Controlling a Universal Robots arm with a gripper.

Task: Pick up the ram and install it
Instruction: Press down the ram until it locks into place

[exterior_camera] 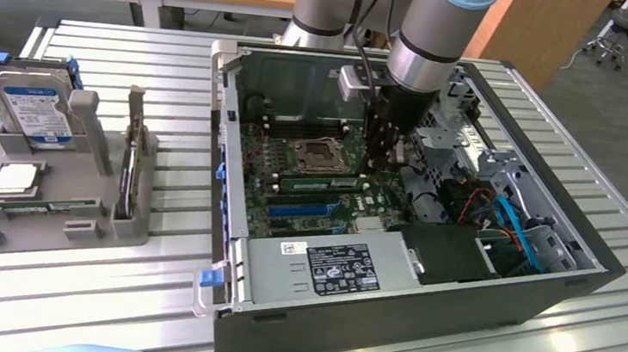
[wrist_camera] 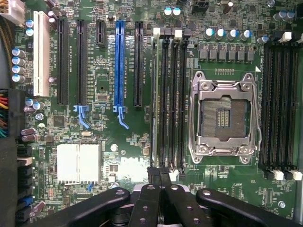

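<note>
Black metal is what you see first: your gripper [wrist_camera: 159, 174] has its jaws drawn fully together, and nothing shows between the fingers [wrist_camera: 150, 198]. In the wrist view the tips sit just at one end of the ram [wrist_camera: 154, 99], which you see edge-on as a thin pale-green strip standing in the outermost slot of the memory bank [wrist_camera: 171, 99]. Whether the tips actually touch the stick, you cannot tell.

In the exterior view your gripper [exterior_camera: 389, 168] reaches down into the open computer case [exterior_camera: 394, 309], and the ram [exterior_camera: 320, 179] lies as a long green stick across the motherboard [exterior_camera: 289, 195], seated just beside the processor socket [exterior_camera: 316, 152]. That socket [wrist_camera: 222, 118] is open, its silver frame bare around the pin field. Past the ram on the other side run the dark expansion slots, one of them blue [wrist_camera: 118, 66].

Outside the case, toward the exterior view's left, a grey parts tray [exterior_camera: 96, 168] rests on the slatted metal table [exterior_camera: 106, 294]. It carries a blue-labelled hard drive [exterior_camera: 34, 110] standing upright and a square silver processor chip [exterior_camera: 16, 178] lying flat, both well apart from your gripper.
</note>
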